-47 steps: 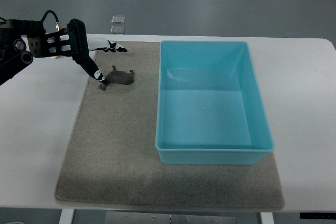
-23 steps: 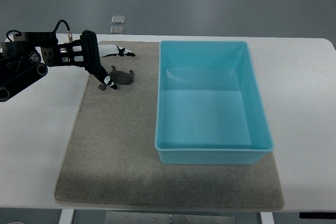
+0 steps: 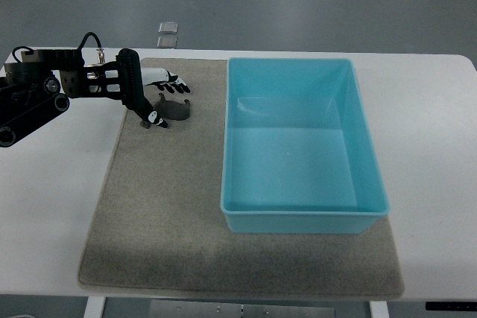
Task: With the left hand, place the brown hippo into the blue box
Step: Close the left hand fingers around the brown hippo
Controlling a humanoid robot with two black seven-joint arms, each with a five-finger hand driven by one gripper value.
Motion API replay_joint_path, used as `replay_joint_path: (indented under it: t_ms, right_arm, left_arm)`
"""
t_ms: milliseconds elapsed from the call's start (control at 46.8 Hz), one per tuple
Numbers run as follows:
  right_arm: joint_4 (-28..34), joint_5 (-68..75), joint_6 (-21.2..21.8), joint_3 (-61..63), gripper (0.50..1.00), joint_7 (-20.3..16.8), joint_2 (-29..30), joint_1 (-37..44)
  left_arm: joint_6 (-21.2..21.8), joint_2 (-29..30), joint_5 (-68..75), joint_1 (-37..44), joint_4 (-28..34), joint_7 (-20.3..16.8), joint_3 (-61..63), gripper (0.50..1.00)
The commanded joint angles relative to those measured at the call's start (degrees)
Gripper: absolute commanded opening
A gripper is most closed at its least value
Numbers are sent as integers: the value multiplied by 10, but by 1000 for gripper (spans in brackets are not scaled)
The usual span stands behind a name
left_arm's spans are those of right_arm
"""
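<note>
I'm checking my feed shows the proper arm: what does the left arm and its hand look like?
The left arm is black, built of open bracket-like segments with round joints and silver fasteners. A thin black cable loops above it. The left hand has a black ribbed palm section and fingers in white with black tips and markings. No right arm appears in view.

A white table (image 3: 432, 132) carries a grey mat (image 3: 164, 214); beyond lies what seems grey floor (image 3: 298, 5).
</note>
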Motion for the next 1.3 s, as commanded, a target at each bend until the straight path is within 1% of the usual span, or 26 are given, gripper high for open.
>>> replay_joint_path:
  t_ms: [0, 85, 171, 214, 278, 321, 556, 598, 662, 748, 791, 812, 919, 940, 983, 1132, 1175, 1282]
  right_arm:
    - [0, 0, 0, 0, 936, 0, 0, 0]
    - [0, 0, 0, 0, 936, 0, 0, 0]
    - [0, 0, 0, 0, 936, 0, 0, 0]
    - [0, 0, 0, 0, 936, 0, 0, 0]
    - [0, 0, 0, 0, 936, 0, 0, 0]
    - [0, 0, 0, 0, 936, 0, 0, 0]
    - [0, 0, 0, 0, 936, 0, 0, 0]
    - [0, 0, 0, 0, 936, 0, 0, 0]
    - [0, 0, 0, 0, 936, 0, 0, 0]
    - [-1, 0, 0, 0, 936, 0, 0, 0]
    - [0, 0, 0, 0, 936, 0, 0, 0]
    - [0, 0, 0, 0, 936, 0, 0, 0]
    - [0, 0, 0, 0, 936, 0, 0, 0]
    - [0, 0, 0, 0, 936, 0, 0, 0]
    - [0, 0, 0, 0, 936, 0, 0, 0]
    - [0, 0, 0, 0, 936, 0, 0, 0]
    - [0, 0, 0, 0, 936, 0, 0, 0]
    - [0, 0, 0, 0, 936, 0, 0, 0]
  left_arm:
    - [9, 0, 0, 0, 0, 0, 1, 786]
    - [18, 0, 0, 0, 0, 0, 2, 786]
    - [19, 0, 0, 0, 1, 0, 5, 774]
    - [19, 0, 0, 0, 1, 0, 7, 746]
    - [19, 0, 0, 0, 0, 0, 10, 731]
    - [19, 0, 0, 0, -1, 0, 15, 705]
    - [19, 0, 0, -3, -1, 0, 24, 703]
    - [20, 0, 0, -4, -1, 0, 24, 694]
    - [20, 0, 1, -4, -1, 0, 24, 617]
    - [20, 0, 1, -4, -1, 0, 24, 585]
    - [20, 0, 1, -4, -1, 0, 24, 551]
    - [20, 0, 0, -4, -1, 0, 24, 542]
    - [20, 0, 0, -6, -1, 0, 24, 531]
    - [20, 0, 0, -6, -1, 0, 24, 519]
    - [20, 0, 0, -6, -1, 0, 24, 514]
    - [32, 0, 0, -7, -1, 0, 24, 512]
    - [33, 1, 0, -7, -1, 0, 24, 500]
    - [34, 1, 0, -9, -1, 0, 24, 500]
